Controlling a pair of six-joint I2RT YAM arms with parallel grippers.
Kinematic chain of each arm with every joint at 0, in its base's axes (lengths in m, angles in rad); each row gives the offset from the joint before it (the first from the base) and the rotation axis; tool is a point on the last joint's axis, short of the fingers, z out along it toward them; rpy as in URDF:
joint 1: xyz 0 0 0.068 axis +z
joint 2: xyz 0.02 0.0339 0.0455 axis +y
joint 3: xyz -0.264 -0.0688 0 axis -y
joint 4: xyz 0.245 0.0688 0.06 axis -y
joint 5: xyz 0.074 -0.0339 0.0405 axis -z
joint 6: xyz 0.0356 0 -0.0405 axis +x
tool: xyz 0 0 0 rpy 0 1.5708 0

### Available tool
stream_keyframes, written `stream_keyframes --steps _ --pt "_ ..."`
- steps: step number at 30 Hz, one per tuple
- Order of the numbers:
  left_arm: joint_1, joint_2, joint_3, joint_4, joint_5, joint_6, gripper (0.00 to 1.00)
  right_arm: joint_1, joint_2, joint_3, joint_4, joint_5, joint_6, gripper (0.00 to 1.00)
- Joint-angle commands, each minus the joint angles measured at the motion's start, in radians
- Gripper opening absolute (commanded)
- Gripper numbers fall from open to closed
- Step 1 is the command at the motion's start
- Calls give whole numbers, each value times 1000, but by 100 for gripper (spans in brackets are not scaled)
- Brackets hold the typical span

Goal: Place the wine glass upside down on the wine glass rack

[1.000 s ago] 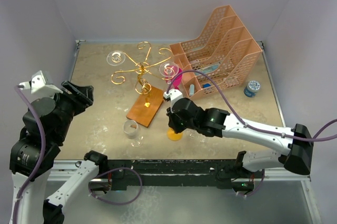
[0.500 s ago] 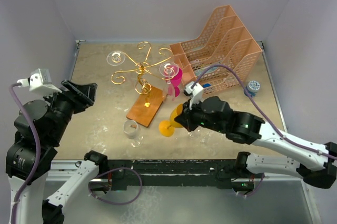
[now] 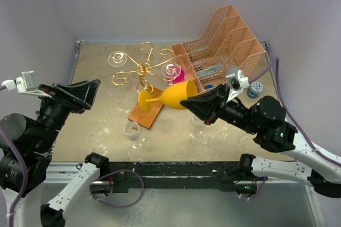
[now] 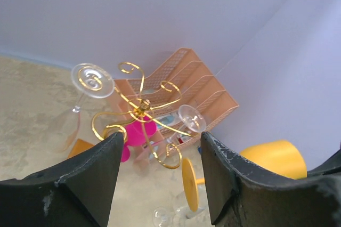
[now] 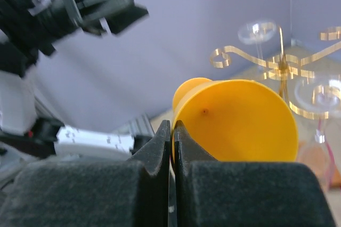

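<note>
Right claw (image 3: pixel 193 102) clenches the rim of a yellow wine glass (image 3: pixel 171 96), which lies sideways in the air just right of the gold wire rack (image 3: pixel 145 69), its foot pointing left toward the rack's post. Left claw (image 3: pixel 85 92) hangs released and empty at the near left. A clear glass (image 3: pixel 117 58) hangs upside down from the rack's far-left arm. A peach file organiser (image 3: pixel 226 51) stands at the far right.

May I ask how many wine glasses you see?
6: a yellow glass in the right gripper, two clear glasses hanging on the rack, a pink glass beside it, two clear glasses on the table. More may be hidden.
</note>
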Motion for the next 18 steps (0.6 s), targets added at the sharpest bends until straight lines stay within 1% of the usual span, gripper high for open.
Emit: stream_keyframes --steps 1,3,6,9,13,16,18 --pt "4 2 40 151 70 -61 57 4 75 104 291 5 -50 0" --pt "4 4 36 194 65 -108 58 4 124 136 376 49 -56 0" --pt "5 11 36 243 9 -179 58 3 208 184 513 109 -64 0" --pt "4 24 37 292 -40 -259 58 3 301 233 654 130 -59 0" --pt "5 38 30 364 -63 -351 58 3 435 311 769 148 -39 0" --pt "5 43 28 370 -133 -394 58 3 524 365 857 151 -8 0" --pt "5 44 29 346 -195 -441 58 3 581 410 895 137 9 0"
